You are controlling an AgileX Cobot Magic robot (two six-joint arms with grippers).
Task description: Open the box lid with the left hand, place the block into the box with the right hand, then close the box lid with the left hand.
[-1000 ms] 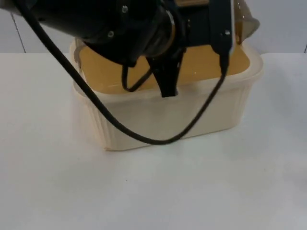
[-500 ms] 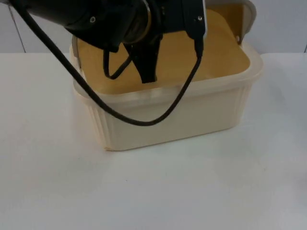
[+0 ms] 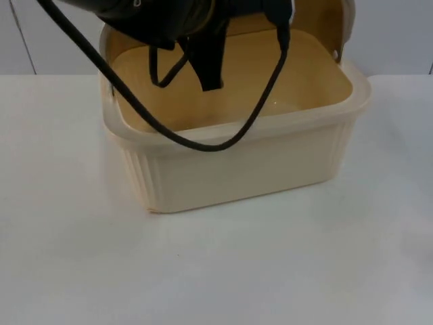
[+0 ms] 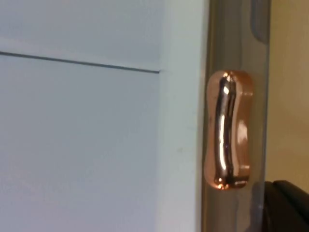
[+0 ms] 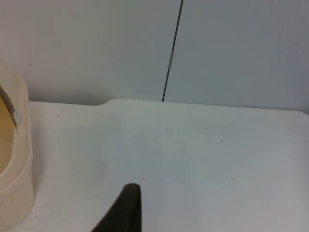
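Observation:
A cream ribbed box (image 3: 237, 169) stands at the back middle of the table. Its brownish see-through lid (image 3: 318, 20) is swung up at the rear, so the box's bare yellowish floor (image 3: 270, 88) shows. My left gripper (image 3: 211, 74) hangs over the box's inside with its fingers drawn together, shut on nothing. In the left wrist view, the lid's copper handle (image 4: 227, 130) sits close on the lid's rim band (image 4: 236, 38). My right gripper (image 5: 126, 212) waits low over the table, to the right of the box's corner (image 5: 14, 159).
White table top (image 3: 270, 271) spreads in front of the box and to both sides. The grey partition wall (image 5: 96, 48) rises right behind the box, with a dark seam (image 5: 171, 53) in it.
The lid was already up a second ago and still stands raised at the back. My left gripper has risen and moved left and back.

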